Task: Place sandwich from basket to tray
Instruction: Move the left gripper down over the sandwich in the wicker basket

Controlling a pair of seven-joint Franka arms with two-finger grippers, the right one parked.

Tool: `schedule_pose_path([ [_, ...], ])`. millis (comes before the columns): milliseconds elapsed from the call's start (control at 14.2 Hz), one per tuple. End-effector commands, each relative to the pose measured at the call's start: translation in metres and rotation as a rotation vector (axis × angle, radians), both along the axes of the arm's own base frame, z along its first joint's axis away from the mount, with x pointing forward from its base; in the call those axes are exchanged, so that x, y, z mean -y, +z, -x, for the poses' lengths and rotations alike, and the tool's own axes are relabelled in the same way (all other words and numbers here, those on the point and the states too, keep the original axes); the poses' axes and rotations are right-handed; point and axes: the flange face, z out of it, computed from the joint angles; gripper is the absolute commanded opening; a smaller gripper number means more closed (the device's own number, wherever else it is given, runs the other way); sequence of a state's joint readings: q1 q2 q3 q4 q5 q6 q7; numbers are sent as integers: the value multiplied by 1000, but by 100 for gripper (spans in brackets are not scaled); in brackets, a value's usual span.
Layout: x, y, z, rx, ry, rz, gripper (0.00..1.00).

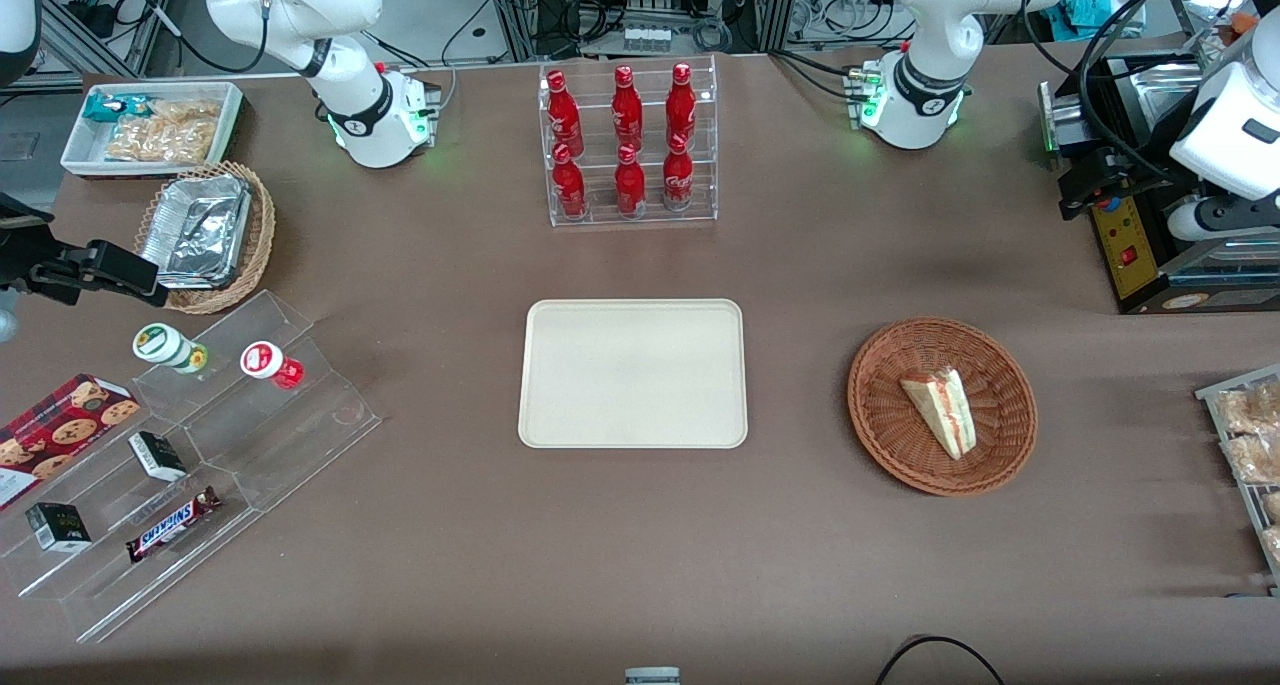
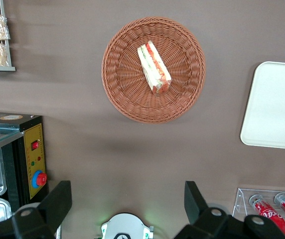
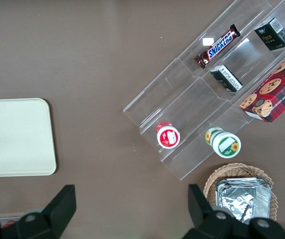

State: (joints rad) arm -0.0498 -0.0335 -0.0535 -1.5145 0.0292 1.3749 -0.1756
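Sitting in the round reddish-brown wicker basket [image 1: 941, 405] is the wrapped triangular white-bread sandwich [image 1: 941, 408], roughly mid-basket, untouched. Left arm's hand [image 2: 127, 201] hangs high above the brown worktop [image 1: 640, 555], well apart from the basket, fingers [image 2: 58, 201] spread wide, grasping nothing. Flat cream rectangular tray [image 1: 633, 373] lies beside the basket, toward the parked arm's end, nothing on it. Clear rack of red bottles [image 1: 628, 143] stands farther from the front camera than the basket.
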Motion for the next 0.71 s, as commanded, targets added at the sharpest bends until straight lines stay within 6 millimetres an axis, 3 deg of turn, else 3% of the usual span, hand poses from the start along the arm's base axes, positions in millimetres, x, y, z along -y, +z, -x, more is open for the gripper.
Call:
schedule_pose_path([
  [0, -2, 1, -1, 9, 5, -12, 100],
  [212, -3, -2, -3, 4, 11, -8, 100],
  [353, -6, -14, -9, -19, 38, -14, 100],
  [635, -4, -99, -48, -157, 208, -60, 100],
])
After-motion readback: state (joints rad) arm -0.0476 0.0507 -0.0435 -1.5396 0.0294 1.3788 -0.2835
